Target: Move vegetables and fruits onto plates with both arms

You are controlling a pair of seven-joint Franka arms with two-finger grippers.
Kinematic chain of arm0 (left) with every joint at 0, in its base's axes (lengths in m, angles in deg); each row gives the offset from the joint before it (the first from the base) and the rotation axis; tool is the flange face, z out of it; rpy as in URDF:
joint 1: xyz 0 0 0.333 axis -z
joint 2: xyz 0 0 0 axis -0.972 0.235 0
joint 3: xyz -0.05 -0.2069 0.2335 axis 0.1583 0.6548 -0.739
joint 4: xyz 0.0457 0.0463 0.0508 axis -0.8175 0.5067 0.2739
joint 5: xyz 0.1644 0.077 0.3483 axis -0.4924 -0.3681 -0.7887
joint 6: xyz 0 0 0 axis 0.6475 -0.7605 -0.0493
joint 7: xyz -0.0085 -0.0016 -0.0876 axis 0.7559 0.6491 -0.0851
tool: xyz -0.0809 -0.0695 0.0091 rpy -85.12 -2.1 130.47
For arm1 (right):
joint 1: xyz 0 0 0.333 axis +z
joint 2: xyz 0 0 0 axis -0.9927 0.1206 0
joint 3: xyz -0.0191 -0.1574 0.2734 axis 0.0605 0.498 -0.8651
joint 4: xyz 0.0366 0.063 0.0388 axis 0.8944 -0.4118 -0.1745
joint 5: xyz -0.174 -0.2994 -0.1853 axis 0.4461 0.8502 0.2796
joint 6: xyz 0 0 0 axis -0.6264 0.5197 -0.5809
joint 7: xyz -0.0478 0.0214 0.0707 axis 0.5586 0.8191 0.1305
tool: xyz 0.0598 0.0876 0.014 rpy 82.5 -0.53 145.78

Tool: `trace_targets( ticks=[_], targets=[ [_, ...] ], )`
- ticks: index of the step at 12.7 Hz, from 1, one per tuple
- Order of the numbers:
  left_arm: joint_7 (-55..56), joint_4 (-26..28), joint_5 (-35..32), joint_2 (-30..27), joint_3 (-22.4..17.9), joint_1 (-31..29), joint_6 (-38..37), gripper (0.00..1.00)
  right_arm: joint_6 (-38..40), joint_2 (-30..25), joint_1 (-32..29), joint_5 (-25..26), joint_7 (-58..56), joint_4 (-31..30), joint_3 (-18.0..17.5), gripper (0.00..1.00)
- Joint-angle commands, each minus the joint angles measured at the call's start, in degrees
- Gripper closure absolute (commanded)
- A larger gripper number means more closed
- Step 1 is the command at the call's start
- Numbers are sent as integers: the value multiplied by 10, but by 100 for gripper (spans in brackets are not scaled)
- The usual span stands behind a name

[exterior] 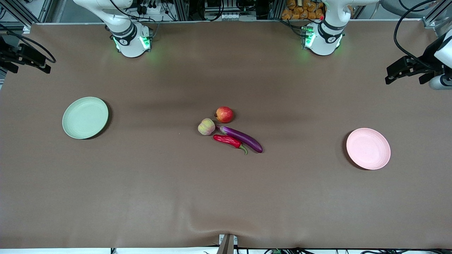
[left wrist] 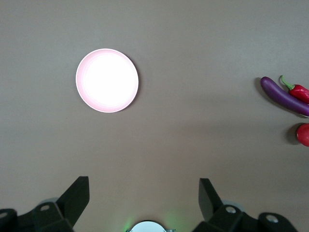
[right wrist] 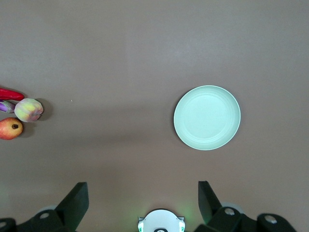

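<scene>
Four things lie close together mid-table: a red fruit (exterior: pixel 224 114), a pale peach-like fruit (exterior: pixel 206 126) beside it, a purple eggplant (exterior: pixel 242 138), and a red chili (exterior: pixel 227 140) lying along the eggplant, nearest the front camera. A green plate (exterior: pixel 85 117) sits bare toward the right arm's end and a pink plate (exterior: pixel 368 148) sits bare toward the left arm's end. High over the table, my left gripper (left wrist: pixel 145 186) hangs open with the pink plate (left wrist: pixel 107 80) far below. My right gripper (right wrist: pixel 142 188) is likewise open and raised over the table, looking down on the green plate (right wrist: pixel 207 117).
The two green-lit arm bases (exterior: pixel 132 40) (exterior: pixel 323 38) stand at the table's robot edge. Dark equipment juts in at both ends of the table (exterior: pixel 24 58) (exterior: pixel 411 68). Brown cloth covers the whole table (exterior: pixel 226 197).
</scene>
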Motion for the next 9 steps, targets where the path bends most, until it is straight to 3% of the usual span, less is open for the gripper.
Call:
trace_targets(
  ticks=[1,9],
  targets=[
    [-11,4,-10,-6,1,-1,-2,0,1,-9,-9,-10,-3,-10,-4,0],
    [-7,11,-11,-5,1,-3,-12,0,2,-9,-10,-10,-3,-10,-4,0]
  ],
)
